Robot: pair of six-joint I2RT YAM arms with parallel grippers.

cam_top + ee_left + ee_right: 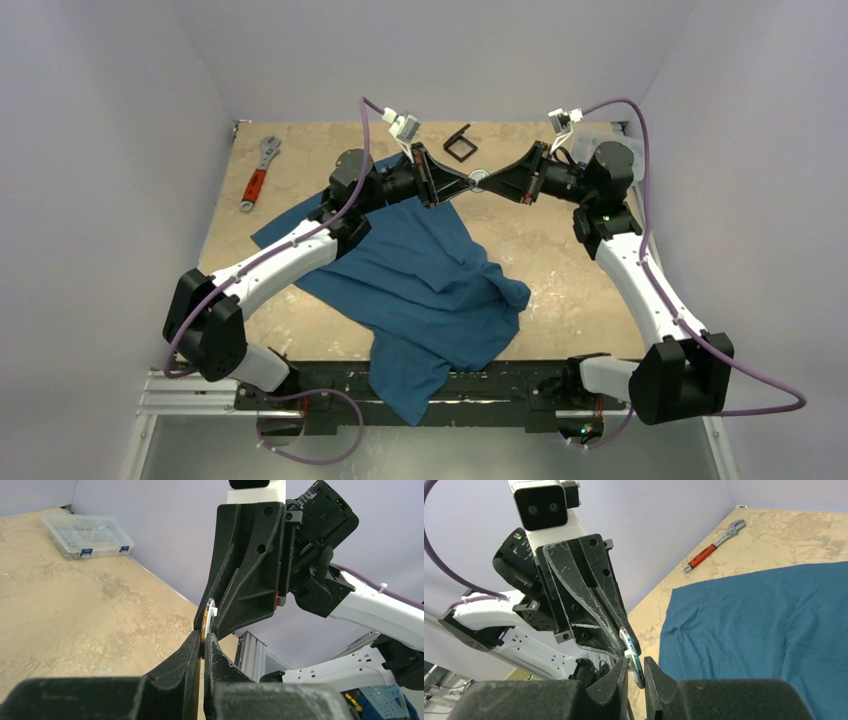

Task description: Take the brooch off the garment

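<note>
brooch: a small pale disc held in the air between the two gripper tips, above bare tabletop near the far edge, apart from the cloth
garment: the teal T-shirt lies crumpled on the table, one end hanging over the near edge; nothing from it reaches up to the disc
left gripper: fingers closed on the disc's edge; in its own wrist view the two tips meet with the disc rim pinched between them
right gripper: tips also at the disc; in its wrist view the disc sits in the narrow gap of its fingers, but whether they press on it or only bracket it I cannot tell
done: the brooch is off the shirt and lifted away from it, so the main separation appears finished
left: probably a handover or the parting of two brooch halves between the arms, then setting the disc down; which one is unclear
bystanders: black square frame just behind the grippers, wrench at far left, clear parts box by the wall, all untouched
</note>
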